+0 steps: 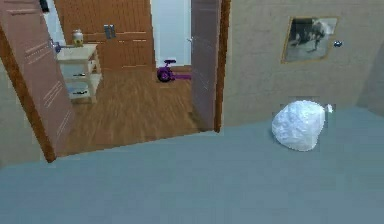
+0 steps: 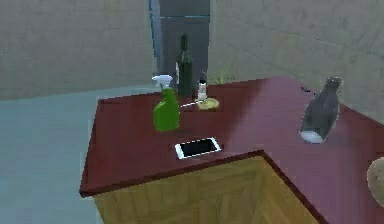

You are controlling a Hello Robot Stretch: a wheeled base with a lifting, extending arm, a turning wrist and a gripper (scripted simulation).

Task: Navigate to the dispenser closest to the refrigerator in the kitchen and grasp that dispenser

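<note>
Ahead toward doorway (image 1: 130,85), sideways over countertop (image 2: 262,112)

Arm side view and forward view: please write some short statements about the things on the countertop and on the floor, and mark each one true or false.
1. A green spray bottle stands on the dark red countertop. True.
2. The white phone lies on the floor. False: it lies flat on the countertop, near the spray bottle.
3. A tall dark bottle stands in front of the grey refrigerator. True.
4. The white bag lies on the wooden floor beyond the doorway. False: it lies on the grey floor by the wall, below the framed picture.
5. A purple thing lies on the wooden floor beyond the doorway. True.
</note>
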